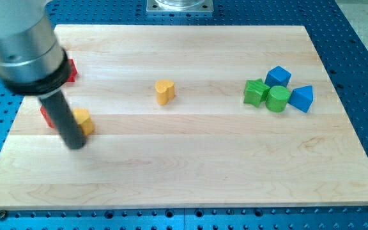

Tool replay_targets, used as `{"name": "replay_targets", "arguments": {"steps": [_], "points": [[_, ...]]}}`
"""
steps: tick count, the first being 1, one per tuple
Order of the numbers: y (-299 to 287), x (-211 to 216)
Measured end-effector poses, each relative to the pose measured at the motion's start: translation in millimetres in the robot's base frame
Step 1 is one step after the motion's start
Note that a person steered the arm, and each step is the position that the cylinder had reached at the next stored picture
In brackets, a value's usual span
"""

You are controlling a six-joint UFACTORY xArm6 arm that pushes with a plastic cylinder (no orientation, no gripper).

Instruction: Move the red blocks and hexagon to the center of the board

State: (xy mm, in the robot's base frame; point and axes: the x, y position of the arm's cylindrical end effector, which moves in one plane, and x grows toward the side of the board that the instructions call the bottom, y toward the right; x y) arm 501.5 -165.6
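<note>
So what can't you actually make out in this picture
Camera view, one only:
- Upper red block: mostly behind the arm's body, shape unclear.
- Lower red block: only a sliver shows left of the rod.
- Yellow hexagon: its left part is behind the rod.
- My tip: blurred; contact with the hexagon is unclear.

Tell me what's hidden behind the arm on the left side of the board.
Two red blocks peek out behind the arm: one at the housing's right edge, another left of the rod. Their shapes are mostly covered. The yellow hexagon sits beside my tip.
</note>
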Motion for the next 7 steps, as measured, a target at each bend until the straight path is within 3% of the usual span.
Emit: {"name": "replay_targets", "arguments": {"steps": [1,2,3,4,5,6,7], "points": [[51.7,-26.5],[12.1,65.6],[-130.9,65.9],[-123.6,27.6],[-45.7,-19.5],[25.6,-20.8],[-31.2,-0.3]]}}
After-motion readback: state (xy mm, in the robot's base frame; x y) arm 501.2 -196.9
